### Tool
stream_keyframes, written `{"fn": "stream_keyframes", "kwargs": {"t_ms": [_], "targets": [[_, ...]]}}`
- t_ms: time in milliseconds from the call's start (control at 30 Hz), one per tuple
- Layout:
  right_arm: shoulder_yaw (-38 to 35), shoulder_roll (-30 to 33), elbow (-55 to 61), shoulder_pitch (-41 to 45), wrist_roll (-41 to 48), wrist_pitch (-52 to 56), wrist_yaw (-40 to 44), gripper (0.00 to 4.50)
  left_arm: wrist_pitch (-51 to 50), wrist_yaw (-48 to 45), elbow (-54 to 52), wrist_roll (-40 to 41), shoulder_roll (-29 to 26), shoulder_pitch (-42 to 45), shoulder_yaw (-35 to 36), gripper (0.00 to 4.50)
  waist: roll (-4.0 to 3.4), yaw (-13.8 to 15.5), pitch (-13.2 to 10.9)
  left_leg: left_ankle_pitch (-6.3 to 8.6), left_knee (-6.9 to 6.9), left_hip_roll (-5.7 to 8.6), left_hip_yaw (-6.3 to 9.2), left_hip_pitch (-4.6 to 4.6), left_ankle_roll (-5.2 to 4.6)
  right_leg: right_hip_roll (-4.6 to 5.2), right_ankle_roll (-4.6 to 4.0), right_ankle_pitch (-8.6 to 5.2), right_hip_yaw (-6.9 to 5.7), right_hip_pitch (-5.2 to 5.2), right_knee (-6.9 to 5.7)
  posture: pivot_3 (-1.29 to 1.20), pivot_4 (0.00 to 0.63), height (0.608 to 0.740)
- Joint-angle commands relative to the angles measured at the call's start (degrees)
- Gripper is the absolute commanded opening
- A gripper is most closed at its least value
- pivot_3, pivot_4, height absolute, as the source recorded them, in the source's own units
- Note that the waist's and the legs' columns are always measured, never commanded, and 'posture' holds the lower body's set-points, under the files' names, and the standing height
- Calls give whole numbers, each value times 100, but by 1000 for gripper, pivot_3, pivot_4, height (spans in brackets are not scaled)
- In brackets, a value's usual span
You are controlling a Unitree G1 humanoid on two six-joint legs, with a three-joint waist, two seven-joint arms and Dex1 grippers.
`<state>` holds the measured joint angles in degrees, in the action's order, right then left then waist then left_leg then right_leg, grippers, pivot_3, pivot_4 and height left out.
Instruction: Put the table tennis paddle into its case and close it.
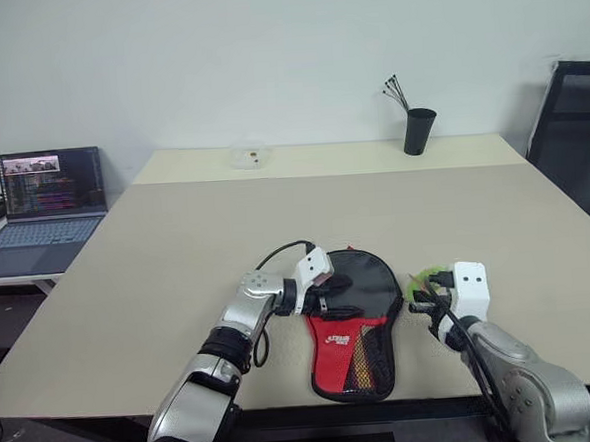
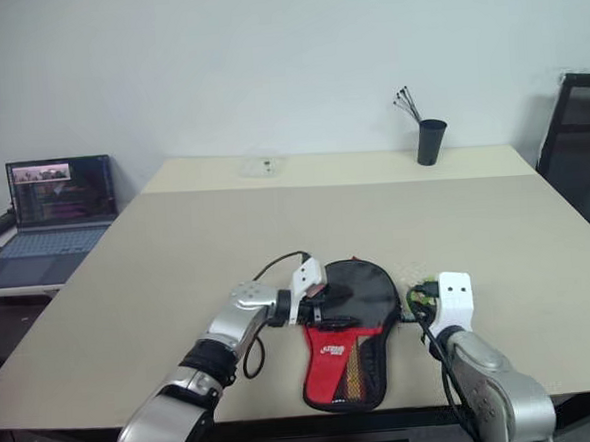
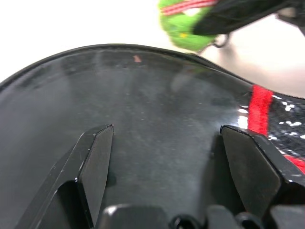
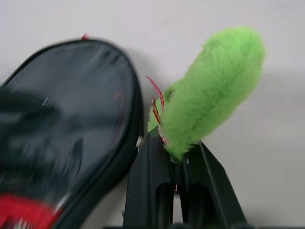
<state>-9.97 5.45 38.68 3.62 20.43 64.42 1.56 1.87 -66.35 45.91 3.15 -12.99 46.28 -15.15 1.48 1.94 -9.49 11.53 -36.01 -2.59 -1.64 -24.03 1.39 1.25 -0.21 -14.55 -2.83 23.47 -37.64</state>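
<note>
Starting at the left, a laptop (image 1: 42,208) sits on a side desk, its screen text too small to read. Left gripper (image 1: 324,291) rests over the case's black top, fingers (image 3: 95,162) spread wide, holding nothing. Case (image 1: 353,323) lies near the table's (image 1: 158,279) front edge, white logo on the red part unreadable. Right gripper (image 4: 177,164), just beside the case, is pinched shut on a fluffy green tag (image 4: 214,86).
</note>
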Motion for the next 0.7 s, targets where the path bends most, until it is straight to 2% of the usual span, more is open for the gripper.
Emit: {"fn": "stream_keyframes", "kwargs": {"t_ms": [33, 267, 700], "targets": [[-378, 164, 638, -505, 86, 54, 75, 16, -10, 59, 432, -261, 38, -77, -130, 3910, 0, 6, 0, 5, 0, 4, -1, 0, -8, 4, 4, -1, 1, -5, 8, 0, 150, 740], [-190, 6, 879, -991, 278, -109, 112, 16, 121, 74, 622, -332, 136, -15, -157, 3910, -1, 6, 8, 25, -1, 9, -3, -2, -36, 8, 24, 10, 1, -28, 63, 0, 150, 740], [-56, 338, 922, -1283, 508, -338, 411, 16, 219, 122, 730, -401, 193, 28, -169, 3910, -14, 6, 24, 26, -3, 11, -1, -2, -36, 12, 25, 10, -1, -30, 66, 0, 150, 740]]}}
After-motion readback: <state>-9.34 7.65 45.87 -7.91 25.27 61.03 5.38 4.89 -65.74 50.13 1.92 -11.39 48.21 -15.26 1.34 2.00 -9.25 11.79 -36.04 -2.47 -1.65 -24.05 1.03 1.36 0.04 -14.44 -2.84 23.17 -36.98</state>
